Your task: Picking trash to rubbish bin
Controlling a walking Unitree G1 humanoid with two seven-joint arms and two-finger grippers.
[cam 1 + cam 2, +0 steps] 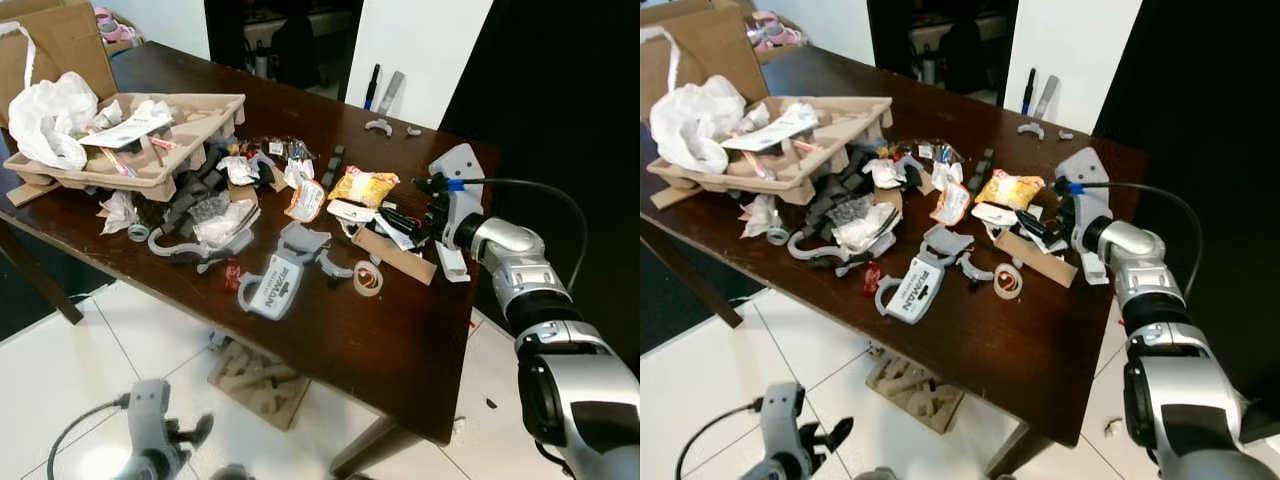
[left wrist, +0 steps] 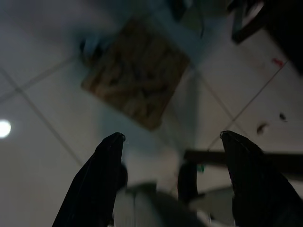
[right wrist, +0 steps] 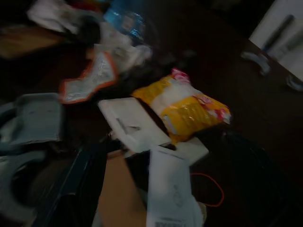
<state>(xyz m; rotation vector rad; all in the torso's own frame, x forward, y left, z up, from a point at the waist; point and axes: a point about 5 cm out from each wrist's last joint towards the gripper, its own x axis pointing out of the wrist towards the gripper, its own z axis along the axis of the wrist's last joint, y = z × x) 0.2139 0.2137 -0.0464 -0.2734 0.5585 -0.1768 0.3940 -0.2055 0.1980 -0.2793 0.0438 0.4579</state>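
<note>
Right gripper [image 1: 425, 215] is out over the dark table [image 1: 400, 340] at its right edge, well above the litter, likely lining up a pick. Its jaws are above the clutter; cannot tell their opening or any hold. Nearest trash: yellow snack bag [image 3: 187, 109], just beside the gripper, lying flat, long axis running diagonally across the table. White card [image 3: 135, 125] touches it. Left gripper [image 2: 173, 142] is moving by the floor below the table, jaws wide apart, empty. No bin visible.
</note>
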